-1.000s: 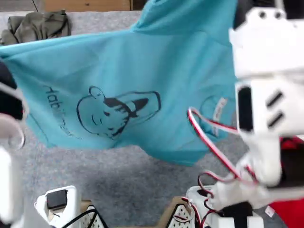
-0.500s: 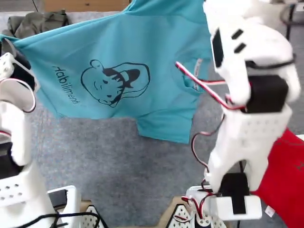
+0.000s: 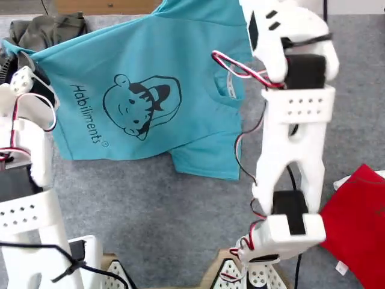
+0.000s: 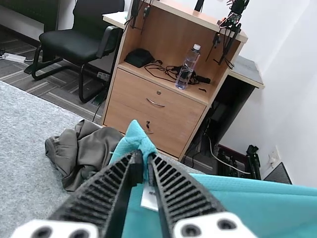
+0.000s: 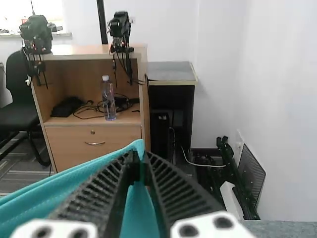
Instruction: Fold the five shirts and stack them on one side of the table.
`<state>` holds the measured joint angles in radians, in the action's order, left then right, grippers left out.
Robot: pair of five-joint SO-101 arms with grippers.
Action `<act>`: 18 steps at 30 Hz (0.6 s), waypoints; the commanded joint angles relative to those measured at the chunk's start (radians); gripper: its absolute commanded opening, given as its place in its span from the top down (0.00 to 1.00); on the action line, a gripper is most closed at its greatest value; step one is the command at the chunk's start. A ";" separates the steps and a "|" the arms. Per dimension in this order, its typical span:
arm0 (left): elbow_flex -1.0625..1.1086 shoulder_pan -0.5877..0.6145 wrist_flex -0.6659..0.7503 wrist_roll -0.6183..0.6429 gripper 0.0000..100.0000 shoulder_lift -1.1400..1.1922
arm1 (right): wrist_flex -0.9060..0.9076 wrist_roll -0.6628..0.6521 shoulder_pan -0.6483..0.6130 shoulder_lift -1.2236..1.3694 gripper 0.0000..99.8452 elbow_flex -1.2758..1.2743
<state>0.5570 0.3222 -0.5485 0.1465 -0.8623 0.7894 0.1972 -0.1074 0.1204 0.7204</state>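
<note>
Left wrist view puts me right behind the left gripper (image 4: 142,158). Its ribbed jaws are nearly closed, pinching a small peak of the teal shirt (image 4: 247,203) between their tips, and a white label (image 4: 148,198) hangs just under the pinch. The right gripper (image 5: 139,157) is the same, jaws narrowed onto an edge of the same cloth.

From the high view, the shirt hangs spread between the left arm (image 3: 27,162) and the right arm (image 3: 295,120), across the far half of the grey table (image 3: 150,223). Its cartoon print (image 3: 141,108) faces up, the collar (image 3: 231,87) is towards the right arm, and one sleeve (image 3: 207,159) droops on the near side. I cannot tell whether that low part touches the table. A crumpled olive garment (image 3: 48,30) lies at the far left corner, near the left arm's hold. A red shirt (image 3: 355,223) lies at the near right, well apart from the teal one.

To my eye this is light, limp jersey. It sags wherever it is not held, will not keep a crease by itself, and could slip from a thin pinch if tugged. Corners, seams and the hem look the best places to hold, since doubled fabric gives the jaws more to bite.
</note>
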 commanded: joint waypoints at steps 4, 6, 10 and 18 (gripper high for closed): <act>0.089 -0.003 0.253 -0.034 0.98 0.111 | -0.146 -0.005 0.013 0.148 0.99 0.005; 0.083 -0.018 0.311 -0.049 0.98 0.188 | -0.192 -0.005 0.013 0.191 0.99 0.005; 0.011 -0.032 0.425 -0.054 0.98 0.369 | -0.285 -0.005 0.013 0.262 0.99 0.005; -0.367 -0.043 0.456 -0.048 0.98 0.800 | -0.376 -0.009 0.012 0.361 0.99 0.005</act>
<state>0.3836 0.2839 -0.1174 0.0990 -0.1857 0.4580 0.1972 -0.1074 0.4780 0.7188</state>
